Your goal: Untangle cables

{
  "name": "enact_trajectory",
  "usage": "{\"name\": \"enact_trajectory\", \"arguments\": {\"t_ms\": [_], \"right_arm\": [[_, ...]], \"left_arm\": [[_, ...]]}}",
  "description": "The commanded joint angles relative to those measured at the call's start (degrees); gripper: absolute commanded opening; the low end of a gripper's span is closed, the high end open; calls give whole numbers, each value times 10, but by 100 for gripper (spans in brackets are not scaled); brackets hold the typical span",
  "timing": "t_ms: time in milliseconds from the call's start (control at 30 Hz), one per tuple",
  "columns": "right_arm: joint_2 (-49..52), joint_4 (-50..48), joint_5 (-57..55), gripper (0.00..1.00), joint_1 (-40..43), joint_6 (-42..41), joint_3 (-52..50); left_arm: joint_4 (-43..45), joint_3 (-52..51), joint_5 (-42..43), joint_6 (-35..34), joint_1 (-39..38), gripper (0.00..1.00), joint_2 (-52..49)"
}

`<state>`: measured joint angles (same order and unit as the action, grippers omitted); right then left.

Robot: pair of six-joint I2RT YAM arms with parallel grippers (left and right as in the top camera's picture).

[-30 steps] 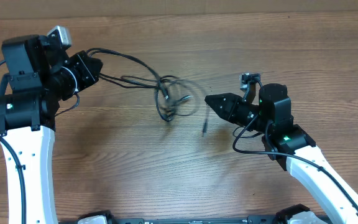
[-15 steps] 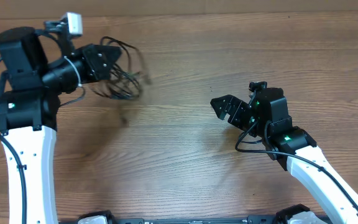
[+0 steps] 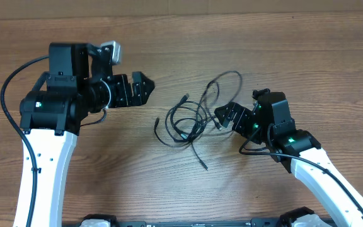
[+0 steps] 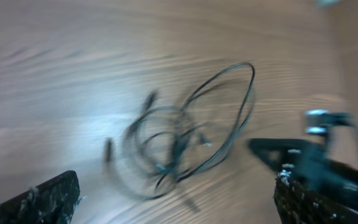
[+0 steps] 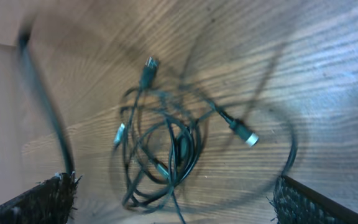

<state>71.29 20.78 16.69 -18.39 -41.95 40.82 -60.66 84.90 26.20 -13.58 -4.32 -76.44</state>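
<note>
The cables (image 3: 191,120) lie as one tangled black heap on the wooden table between my two arms. One loop reaches toward the far side and a loose tail (image 3: 200,161) points at the near edge. My left gripper (image 3: 145,89) is open, left of the heap and apart from it. Open too, my right gripper (image 3: 220,120) sits at the heap's right edge with nothing in it. In the left wrist view the blurred cables (image 4: 185,140) lie ahead of my wide-open left gripper (image 4: 179,205). In the right wrist view the cables (image 5: 166,143) and a silver-tipped plug (image 5: 248,138) lie before my right gripper (image 5: 179,205).
Thicker black wires (image 3: 8,88) loop off the left arm. The right arm's white link (image 3: 320,176) runs to the near right corner. A pale wall (image 3: 181,6) borders the table's far edge.
The left gripper, which held the bundle up at the far left, has opened and swung right. The cables now lie mid-table. The right gripper has opened.
</note>
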Motion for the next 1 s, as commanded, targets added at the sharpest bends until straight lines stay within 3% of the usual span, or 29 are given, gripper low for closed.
{"name": "enact_trajectory", "arguments": {"t_ms": [0, 167, 500, 967], "right_arm": [[-11, 12, -4, 100, 2, 3, 5], [-11, 36, -4, 100, 1, 3, 5], [-11, 36, -4, 100, 1, 3, 5], [-11, 36, -4, 100, 1, 2, 5]], "left_arm": [[-29, 11, -91, -21, -2, 100, 5], [-54, 5, -35, -21, -17, 100, -14], [-16, -27, -44, -21, -89, 99, -107], [-14, -27, -48, -45, -92, 100, -196]]}}
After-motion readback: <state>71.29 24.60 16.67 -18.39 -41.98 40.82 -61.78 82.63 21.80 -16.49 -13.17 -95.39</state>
